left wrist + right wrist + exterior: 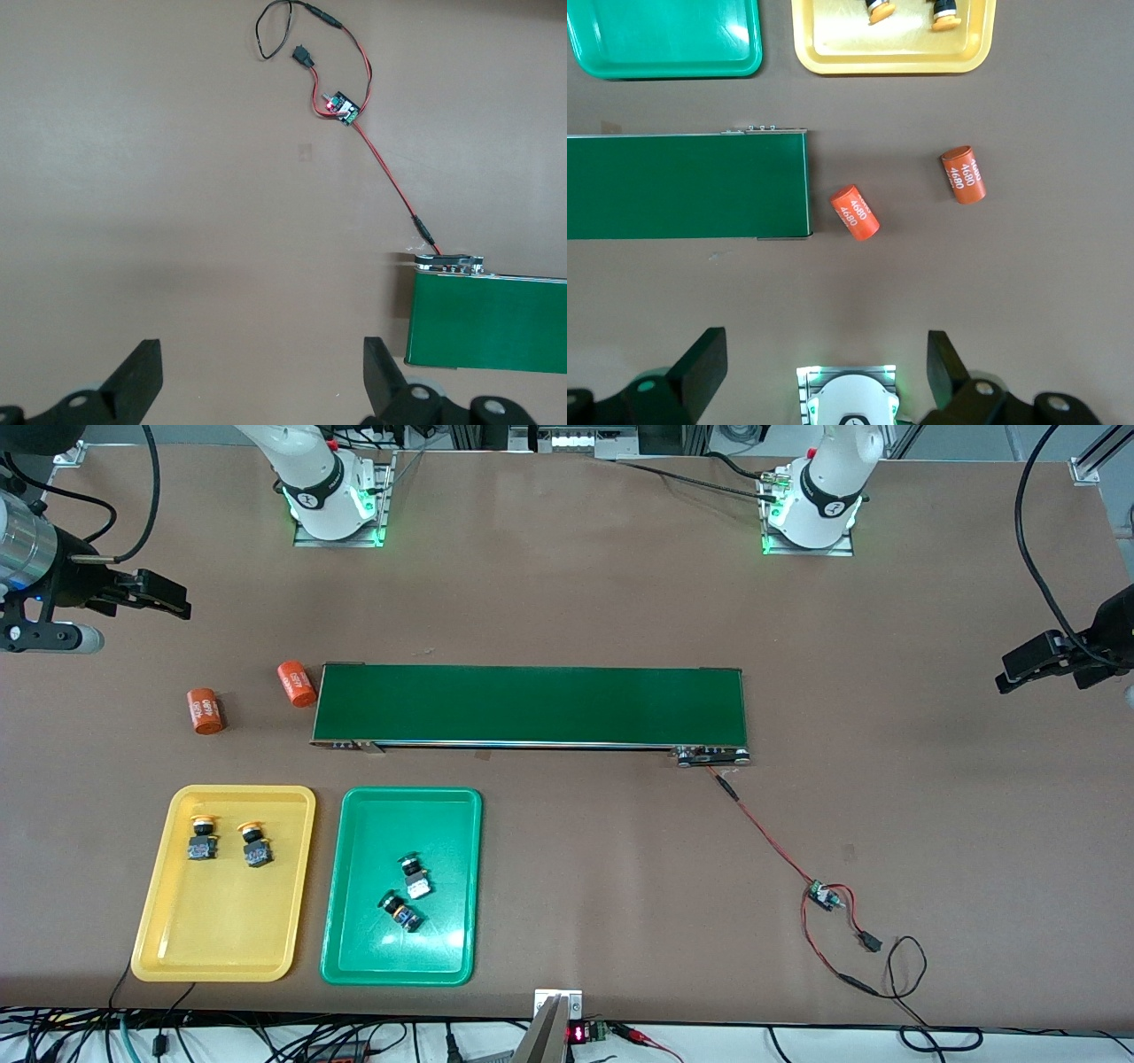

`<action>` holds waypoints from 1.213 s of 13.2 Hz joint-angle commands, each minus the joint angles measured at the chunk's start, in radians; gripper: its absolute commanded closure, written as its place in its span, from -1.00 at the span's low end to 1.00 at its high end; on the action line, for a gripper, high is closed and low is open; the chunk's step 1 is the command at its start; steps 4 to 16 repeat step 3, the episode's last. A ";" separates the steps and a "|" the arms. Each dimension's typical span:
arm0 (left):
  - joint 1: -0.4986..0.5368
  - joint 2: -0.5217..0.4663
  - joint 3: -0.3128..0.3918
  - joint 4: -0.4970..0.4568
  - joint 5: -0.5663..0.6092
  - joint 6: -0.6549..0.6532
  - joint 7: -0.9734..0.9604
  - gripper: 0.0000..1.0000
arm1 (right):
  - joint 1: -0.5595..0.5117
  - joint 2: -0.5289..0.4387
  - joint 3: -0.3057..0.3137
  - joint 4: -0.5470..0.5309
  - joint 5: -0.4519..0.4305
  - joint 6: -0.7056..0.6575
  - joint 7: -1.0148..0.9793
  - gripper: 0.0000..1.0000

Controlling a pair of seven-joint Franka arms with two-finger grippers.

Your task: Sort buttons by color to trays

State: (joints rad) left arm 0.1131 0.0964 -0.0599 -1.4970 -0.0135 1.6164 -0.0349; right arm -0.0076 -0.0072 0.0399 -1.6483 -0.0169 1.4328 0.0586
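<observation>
Two yellow-capped buttons [203, 840] [255, 845] lie in the yellow tray [177, 934]. Two dark buttons [414, 877] [400, 912] lie in the green tray [354, 939], beside the yellow one. Their cap colour does not show. The right gripper [168, 599] hangs open and empty over bare table at the right arm's end. The left gripper [1019, 666] is open and empty over bare table at the left arm's end. In the right wrist view the yellow tray [833, 53] and green tray [620, 62] show; its own fingers [700, 363] stand wide apart. The left gripper's fingers [142, 372] are likewise spread.
A long dark-green conveyor belt [532, 704] lies across the middle of the table. Two orange cylinders marked 4680 [297, 683] [205, 710] lie by its right-arm end. A red and black wire with a small circuit board [821, 895] runs from the belt's other end toward the front camera.
</observation>
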 commanded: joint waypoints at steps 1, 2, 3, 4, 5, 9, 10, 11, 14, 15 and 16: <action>0.010 -0.014 -0.008 -0.017 -0.002 0.008 0.015 -1.00 | 0.005 0.003 -0.002 0.008 -0.006 -0.002 -0.003 -1.00; 0.011 -0.014 -0.008 -0.017 -0.002 0.007 0.015 -1.00 | 0.005 0.003 -0.002 0.008 -0.006 -0.002 -0.003 -1.00; 0.010 -0.014 -0.008 -0.017 -0.002 0.005 0.015 -1.00 | 0.003 0.003 -0.002 0.007 -0.006 -0.002 -0.003 -1.00; 0.010 -0.014 -0.008 -0.017 -0.002 0.005 0.015 -1.00 | 0.003 0.003 -0.002 0.007 -0.006 -0.002 -0.003 -1.00; 0.010 -0.014 -0.008 -0.017 -0.002 0.005 0.015 -1.00 | 0.003 0.003 -0.002 0.007 -0.006 -0.002 -0.003 -1.00; 0.010 -0.014 -0.008 -0.017 -0.002 0.005 0.015 -1.00 | 0.003 0.003 -0.002 0.007 -0.006 -0.002 -0.003 -1.00; 0.010 -0.014 -0.008 -0.017 -0.002 0.005 0.015 -1.00 | 0.003 0.003 -0.002 0.007 -0.006 -0.002 -0.003 -1.00; 0.010 -0.014 -0.008 -0.017 -0.002 0.005 0.015 -1.00 | 0.003 0.003 -0.002 0.007 -0.006 -0.002 -0.003 -1.00; 0.010 -0.014 -0.008 -0.017 -0.002 0.005 0.015 -1.00 | 0.003 0.003 -0.002 0.007 -0.006 -0.002 -0.003 -1.00; 0.010 -0.014 -0.008 -0.017 -0.002 0.005 0.015 -1.00 | 0.003 0.003 -0.002 0.007 -0.006 -0.002 -0.003 -1.00; 0.010 -0.014 -0.008 -0.017 -0.002 0.005 0.015 -1.00 | 0.003 0.003 -0.002 0.007 -0.006 -0.002 -0.003 -1.00</action>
